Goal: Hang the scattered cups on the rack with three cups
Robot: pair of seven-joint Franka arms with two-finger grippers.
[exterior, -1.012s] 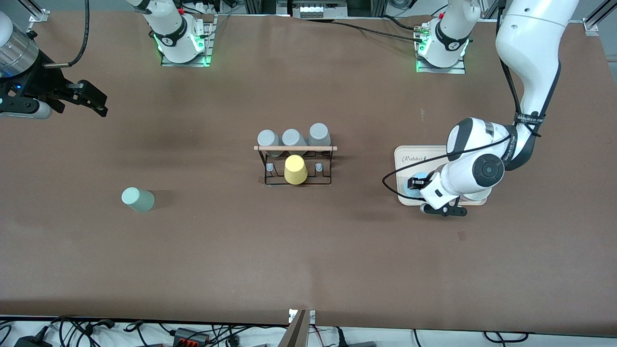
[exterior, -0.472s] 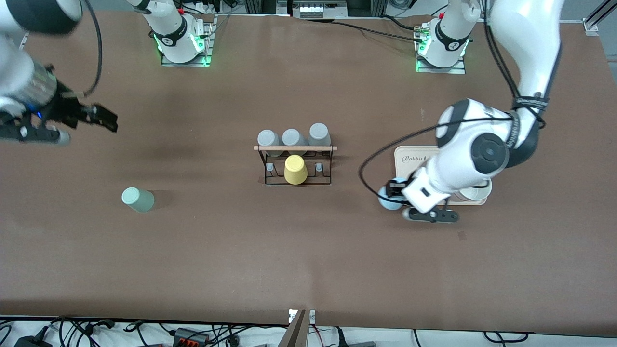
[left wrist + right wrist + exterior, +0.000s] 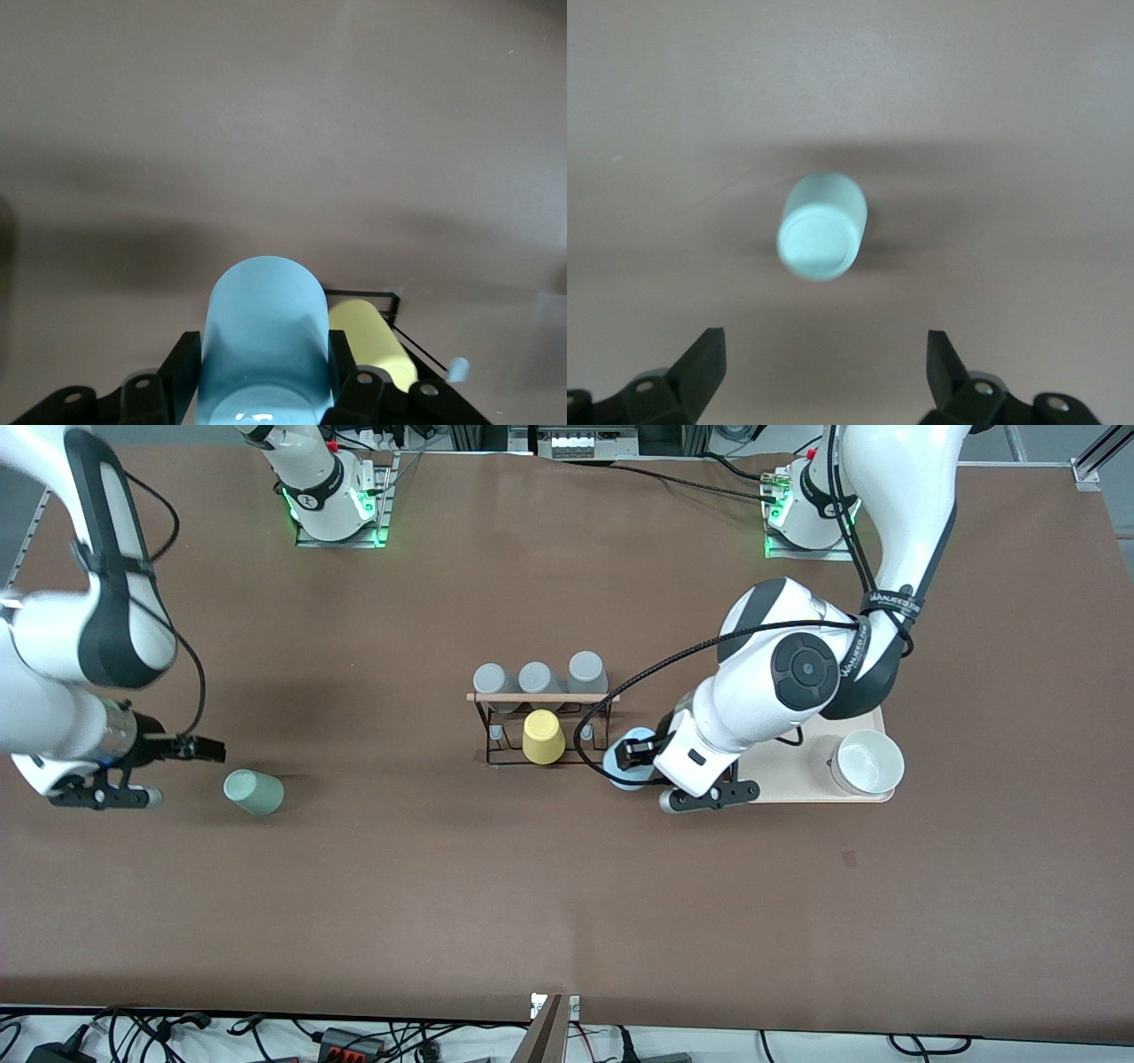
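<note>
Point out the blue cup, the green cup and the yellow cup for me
blue cup [image 3: 264, 336]: left wrist view, on its side wall, between the left gripper's fingers.
green cup [image 3: 254, 792]: front view, on its side, resting on the table.
yellow cup [image 3: 542, 737]: front view, on its side wall, on the rack.

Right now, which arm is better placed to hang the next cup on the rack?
Left. The left gripper is shut on the light blue cup right beside the rack, next to the yellow cup. The right gripper is open, apart from the sage-green cup standing on the table.
</note>
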